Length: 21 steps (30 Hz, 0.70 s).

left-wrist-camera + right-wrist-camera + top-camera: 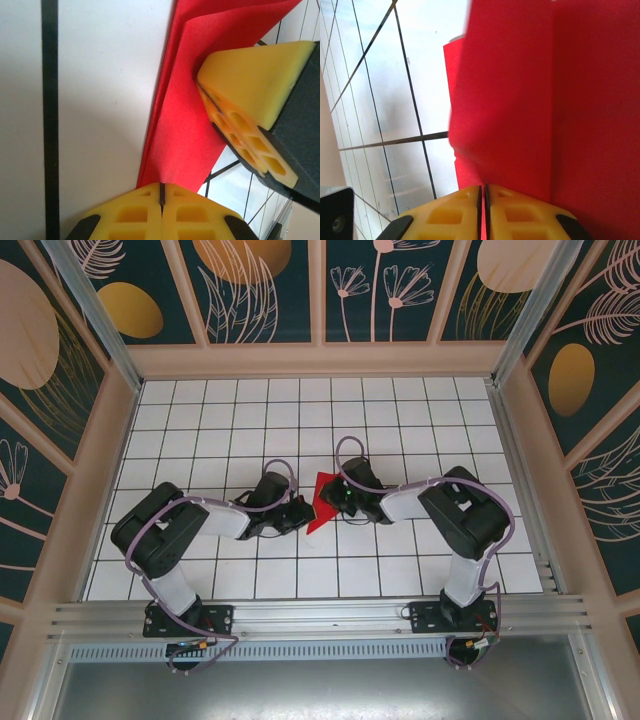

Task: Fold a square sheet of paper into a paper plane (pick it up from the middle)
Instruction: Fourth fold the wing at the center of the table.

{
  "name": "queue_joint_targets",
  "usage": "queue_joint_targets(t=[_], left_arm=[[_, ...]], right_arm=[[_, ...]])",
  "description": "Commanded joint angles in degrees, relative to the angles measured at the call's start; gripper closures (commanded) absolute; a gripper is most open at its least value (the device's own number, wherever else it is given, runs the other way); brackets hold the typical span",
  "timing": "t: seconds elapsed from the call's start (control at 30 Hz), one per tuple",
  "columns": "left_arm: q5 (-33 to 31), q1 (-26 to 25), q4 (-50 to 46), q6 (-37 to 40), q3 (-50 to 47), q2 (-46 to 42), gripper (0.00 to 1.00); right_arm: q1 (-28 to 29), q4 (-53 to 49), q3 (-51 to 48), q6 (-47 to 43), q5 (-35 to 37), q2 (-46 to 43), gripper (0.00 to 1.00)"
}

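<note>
The red sheet of paper is folded into layered flaps and held just above the white grid table between both arms. My left gripper comes in from the left; in its wrist view its yellow fingers are pressed together on the paper's lower edge. My right gripper comes in from the right, its fingertips at the paper's right side. Seen from the right wrist, that gripper is still slightly open at the red sheet, with paper showing in the thin slit.
The white tiled table stretches away behind the arms. Patterned walls enclose the left, back and right sides. An aluminium rail runs along the near edge by the arm bases.
</note>
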Motion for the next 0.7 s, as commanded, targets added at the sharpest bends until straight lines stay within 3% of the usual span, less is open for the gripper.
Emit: queue_joint_targets(t=[0.0, 0.13, 0.3, 0.67], left_arm=[[-3.19, 0.18, -9.07, 2.66, -4.15, 2.94, 0.97], [-3.54, 0.18, -9.12, 3.18, -4.46, 3.36, 0.99], [-3.76, 0.18, -9.76, 3.64, -3.04, 3.9, 1.0], [-4.37, 0.18, -10.59, 3.99, -2.76, 3.65, 1.0]], right_arm=[[-3.41, -6.66, 0.49, -6.15, -2.28, -1.57, 0.84], [-5.6, -6.07, 1.76, -10.85, -5.38, -5.95, 0.84], [-3.81, -5.11, 0.47, -13.44, -7.78, -8.91, 0.91], [0.24, -1.5, -0.74, -11.66, -9.73, -3.5, 0.97]])
